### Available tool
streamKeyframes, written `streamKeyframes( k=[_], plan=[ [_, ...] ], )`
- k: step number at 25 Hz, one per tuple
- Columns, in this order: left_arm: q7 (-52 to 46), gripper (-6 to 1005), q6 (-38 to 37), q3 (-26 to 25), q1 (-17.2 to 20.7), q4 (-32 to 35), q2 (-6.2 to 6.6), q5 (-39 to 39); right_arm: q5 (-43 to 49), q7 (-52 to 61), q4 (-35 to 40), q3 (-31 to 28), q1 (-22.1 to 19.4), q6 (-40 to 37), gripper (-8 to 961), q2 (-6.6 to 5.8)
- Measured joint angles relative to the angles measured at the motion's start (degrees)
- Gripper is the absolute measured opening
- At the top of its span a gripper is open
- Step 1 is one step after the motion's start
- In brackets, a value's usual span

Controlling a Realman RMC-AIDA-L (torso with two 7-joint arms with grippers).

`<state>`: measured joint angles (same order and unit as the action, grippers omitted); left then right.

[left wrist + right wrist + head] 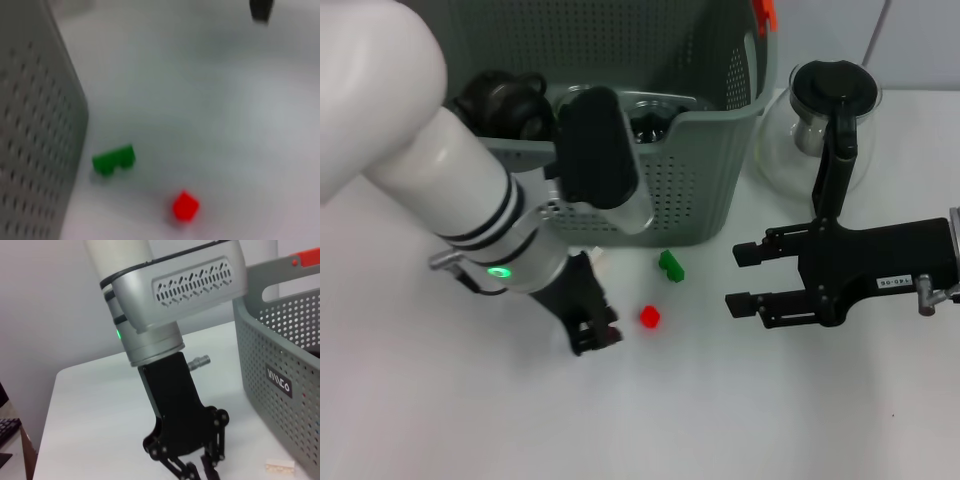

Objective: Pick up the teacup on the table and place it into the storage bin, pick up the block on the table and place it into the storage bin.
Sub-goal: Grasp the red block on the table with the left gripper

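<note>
left gripper [592, 335]: low over the table [440, 420], in front of the storage bin, just left of the red block; fingers close together, nothing seen between them
right gripper [745, 278]: near the table's right side, fingers spread wide, empty, pointing toward the blocks
blocks: 2 in the open – red block [650, 317] nearest the left gripper, green block [671, 266] just beyond it, close to the bin wall; apart from each other
small pale piece [281, 467]: 1, lying on the table by the bin wall
storage bin [715, 180]: 1, behind the blocks; orange-red clip on its rim; dark things inside, too hidden to name
glass pot [820, 125]: 1, black lid and handle, right of the bin
teacup: cannot tell where it is
</note>
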<state>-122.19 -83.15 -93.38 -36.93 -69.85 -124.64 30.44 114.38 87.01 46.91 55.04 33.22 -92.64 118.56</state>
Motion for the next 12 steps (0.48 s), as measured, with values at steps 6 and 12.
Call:
streamKeyframes(
  k=[6, 12],
  plan=[
    [-4.8, 273, 8.8, 6.9, 1.6, 0.3, -0.03, 0.6, 0.1, 0.0, 0.0, -0.3, -0.1, -0.4, 676, -0.21],
    [-6.6, 483, 10.2, 8.9, 1.6, 0.3, -0.06, 0.6, -0.1, 0.0, 0.0, -0.3, -0.1, -0.7, 677, -0.4]
  ],
)
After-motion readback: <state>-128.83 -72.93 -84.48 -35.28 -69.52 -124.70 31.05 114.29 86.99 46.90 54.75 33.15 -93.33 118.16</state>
